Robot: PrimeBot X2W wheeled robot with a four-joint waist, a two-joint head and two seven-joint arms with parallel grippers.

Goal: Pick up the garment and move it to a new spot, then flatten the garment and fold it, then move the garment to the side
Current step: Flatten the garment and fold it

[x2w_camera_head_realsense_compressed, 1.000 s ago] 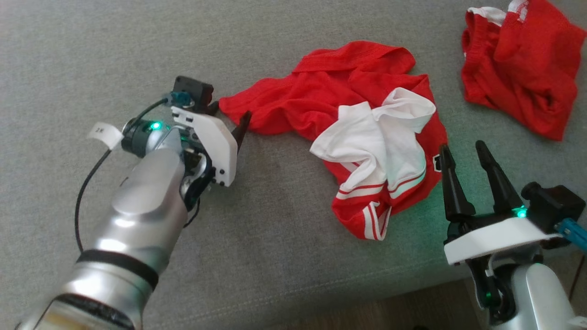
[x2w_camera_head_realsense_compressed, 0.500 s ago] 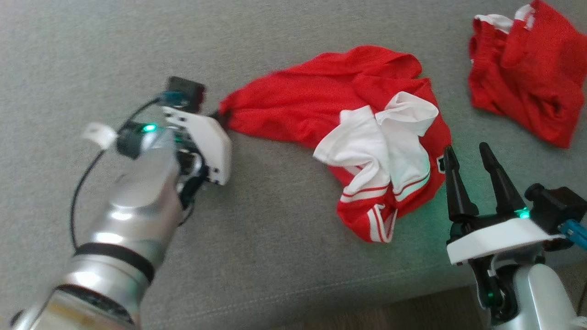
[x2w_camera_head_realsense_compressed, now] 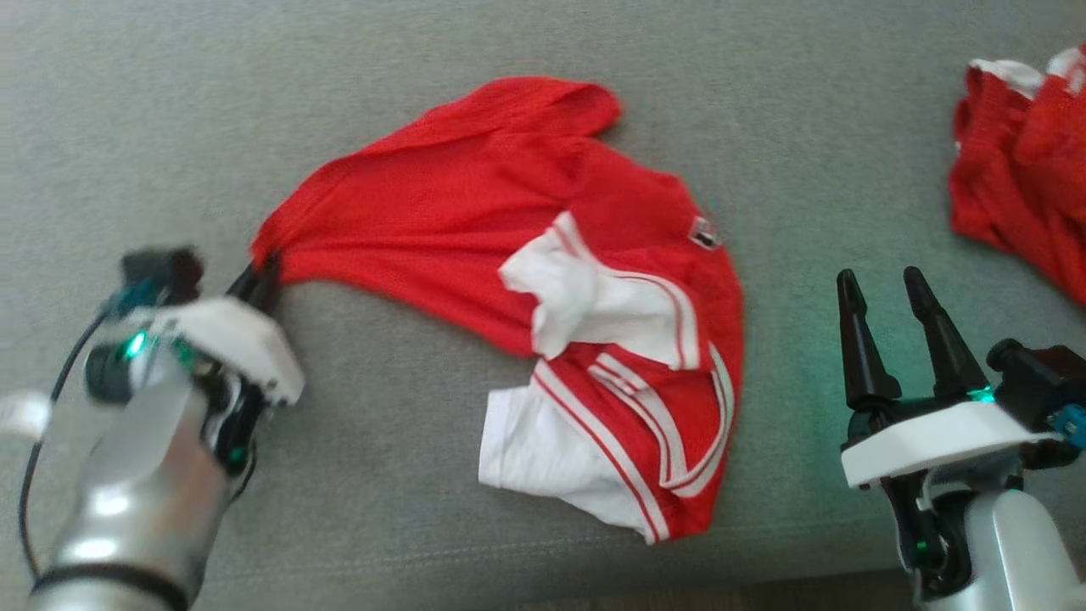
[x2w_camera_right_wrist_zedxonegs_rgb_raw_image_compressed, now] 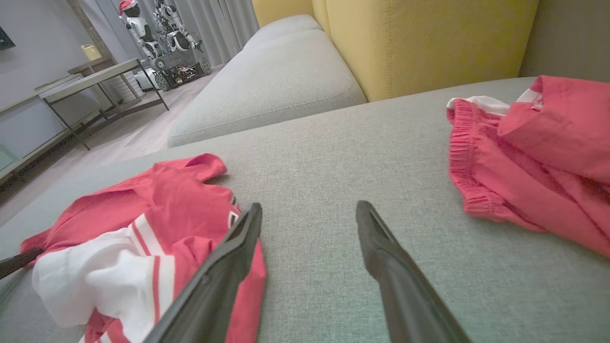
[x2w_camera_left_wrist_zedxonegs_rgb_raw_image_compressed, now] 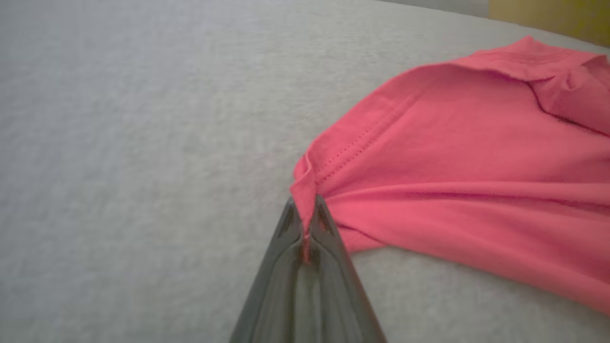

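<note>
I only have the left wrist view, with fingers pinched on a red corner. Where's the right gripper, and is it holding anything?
Observer: The right gripper is open and empty, off to the right of the garment, not touching it.
Operator: Is the garment lying flat?
Observer: No. Its white striped parts are folded over the near half.
Operator: Anything else nearby?
Observer: A second red garment lies crumpled further right, apart from this one.

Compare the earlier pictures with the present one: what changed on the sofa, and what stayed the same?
The left gripper shut on a corner of the red-and-white garment and dragged it toward the robot's left, pulling it flatter. The right gripper stayed open and empty; the other red garment lay untouched.
</note>
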